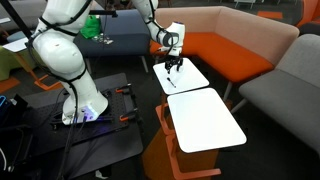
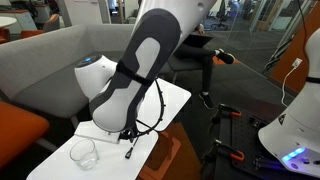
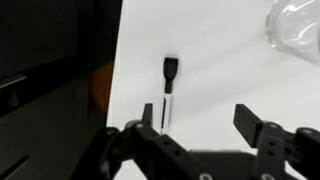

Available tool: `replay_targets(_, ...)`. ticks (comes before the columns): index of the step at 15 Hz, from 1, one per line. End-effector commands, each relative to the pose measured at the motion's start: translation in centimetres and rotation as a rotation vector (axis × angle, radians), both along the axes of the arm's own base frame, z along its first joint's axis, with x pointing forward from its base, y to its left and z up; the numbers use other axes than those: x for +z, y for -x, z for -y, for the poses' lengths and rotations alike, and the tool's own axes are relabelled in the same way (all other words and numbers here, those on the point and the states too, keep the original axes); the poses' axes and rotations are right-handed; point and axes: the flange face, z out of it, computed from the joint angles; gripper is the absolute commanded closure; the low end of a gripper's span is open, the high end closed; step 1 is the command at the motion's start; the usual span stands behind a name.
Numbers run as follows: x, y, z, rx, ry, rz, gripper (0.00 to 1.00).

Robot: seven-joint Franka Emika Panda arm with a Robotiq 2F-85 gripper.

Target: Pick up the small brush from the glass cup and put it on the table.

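Where the wrist view looks down past the claw, the small brush (image 3: 170, 78), a thin, short dark stick with a wider dark head, lies flat on the white square table (image 3: 220, 70). It is outside the cup and close to the table's edge. The black Robotiq gripper (image 3: 200, 125) hangs over it, released, its jaws spread wide with nothing between them. The tiny clear glass cup (image 3: 295, 30) shows blurred in the upper corner, well apart from the brush.

In an exterior view the white robot arm (image 1: 60, 50) reaches out and holds the gripper (image 1: 172, 66) just above the smaller-looking table (image 1: 192, 75). A larger-looking white tabletop (image 1: 205, 118) stands just beside that table, with a curved orange sofa (image 1: 230, 45) behind both. The brush shows here as a small dark stick on the table just below the gripper.

In an exterior view the arm (image 2: 140, 70) hides most of the gripper. The glass cup (image 2: 84, 153) stands upright near the table's (image 2: 170, 100) corner.
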Motion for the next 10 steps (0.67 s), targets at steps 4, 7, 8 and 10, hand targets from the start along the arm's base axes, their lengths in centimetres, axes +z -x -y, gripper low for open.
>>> replay_targets(4, 6.5, 4.3, -0.8, 0.065, -0.149, 0.187, 0.00)
replay_targets(7, 7.9, 6.5, -1.4, 0.093, -0.145, 0.172, 0.00)
replay_targets(8, 8.3, 7.2, -1.5, 0.100, -0.138, 0.168, 0.00)
replay_targets(10, 9.0, 8.3, -1.8, 0.124, -0.124, 0.169, 0.00)
